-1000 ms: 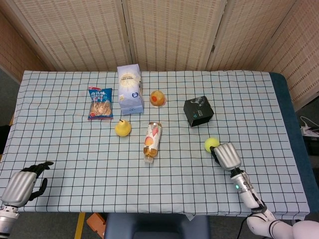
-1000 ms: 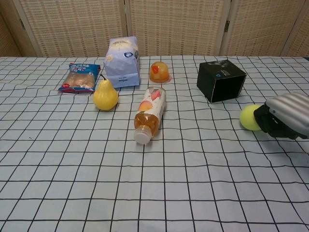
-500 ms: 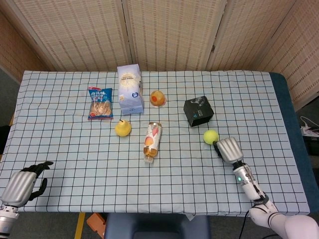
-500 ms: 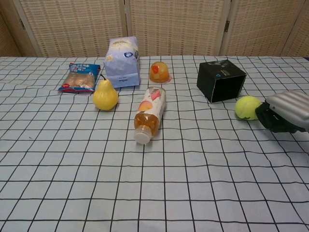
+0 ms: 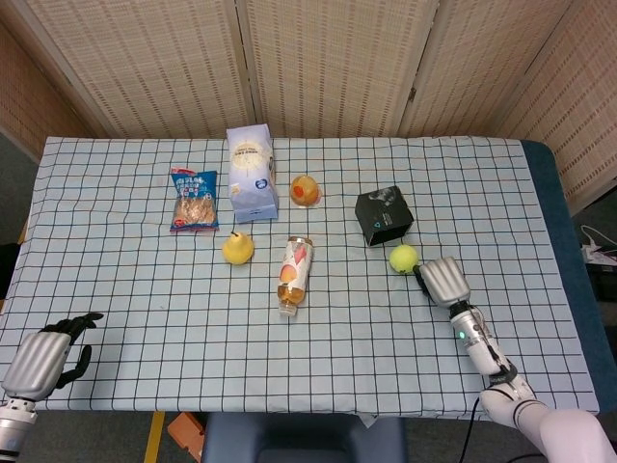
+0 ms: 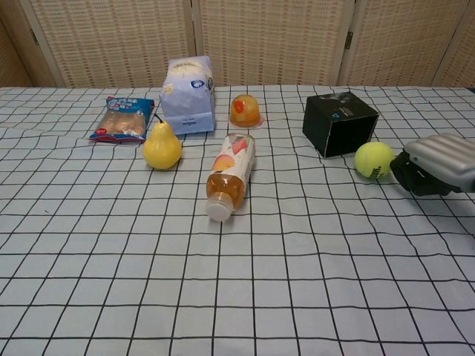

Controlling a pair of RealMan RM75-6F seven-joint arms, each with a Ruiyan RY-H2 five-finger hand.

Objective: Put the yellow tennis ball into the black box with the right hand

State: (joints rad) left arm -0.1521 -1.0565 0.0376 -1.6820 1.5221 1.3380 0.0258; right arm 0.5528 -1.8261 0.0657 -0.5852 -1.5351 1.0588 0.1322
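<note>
The yellow tennis ball [image 5: 404, 257] [image 6: 373, 159] lies on the checked cloth, just in front of the black box [image 5: 384, 216] [image 6: 340, 122] at its near right corner. My right hand [image 5: 442, 281] [image 6: 436, 165] sits low over the table just right of the ball, back up, dark fingers curved toward it. My right fingertips touch the ball and the hand holds nothing. My left hand [image 5: 43, 359] rests at the near left table edge, empty, fingers loosely apart; the chest view does not show it.
A fallen drink bottle [image 5: 296, 274] lies mid-table, left of the ball. Further left stand a yellow pear [image 5: 237, 248], a white bag [image 5: 252, 174] and a snack packet [image 5: 194, 199]; an orange jelly cup [image 5: 305, 190] is behind the bottle. The table's right edge runs beyond my right hand.
The ball has rolled ahead of my right hand's fingers toward the black box and now lies by it. My right hand followed, moving forward. The left hand stayed still.
</note>
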